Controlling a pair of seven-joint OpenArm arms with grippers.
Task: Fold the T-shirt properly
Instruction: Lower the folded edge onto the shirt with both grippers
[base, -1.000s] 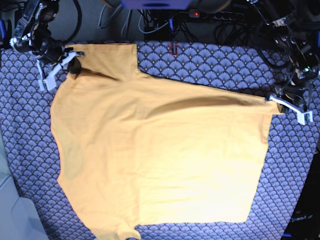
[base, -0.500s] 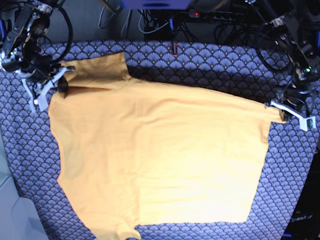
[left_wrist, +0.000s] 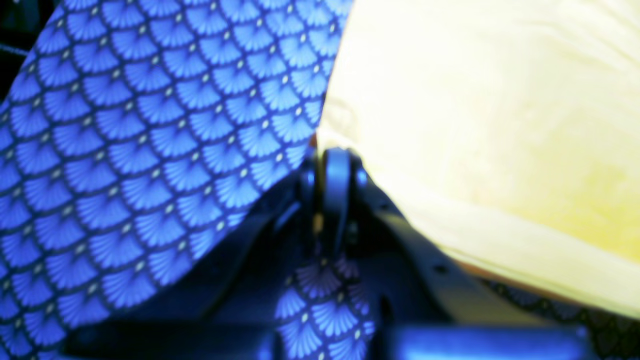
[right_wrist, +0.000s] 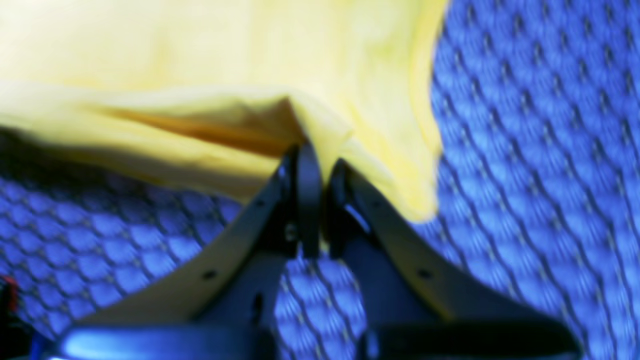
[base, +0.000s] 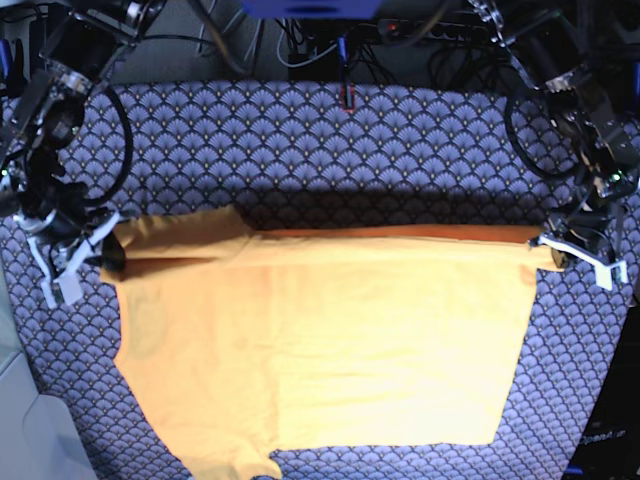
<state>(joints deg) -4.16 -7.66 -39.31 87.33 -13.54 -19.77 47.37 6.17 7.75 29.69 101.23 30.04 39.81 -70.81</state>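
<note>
The yellow-orange T-shirt (base: 330, 350) lies spread on the blue scallop-patterned cloth (base: 400, 150), its far edge doubled over into a straight band across the middle. At the left of the base view my right gripper (base: 100, 250) is shut on the shirt's sleeve corner. The right wrist view shows it (right_wrist: 315, 157) pinching a bunched fold of the T-shirt (right_wrist: 200, 60). At the right of the base view my left gripper (base: 560, 245) is shut on the hem corner. In the left wrist view it (left_wrist: 332, 152) grips the edge of the T-shirt (left_wrist: 475, 125).
Cables and a power strip (base: 420, 30) run along the back beyond the cloth. A pale grey surface (base: 15, 400) borders the cloth at the lower left. The shirt's lower sleeve (base: 235, 462) reaches the front edge of the view.
Both grippers have drawn the shirt's far edge toward the front, folding it over the body. The arm at the view's left travelled farthest; the far part of the cloth is now bare.
</note>
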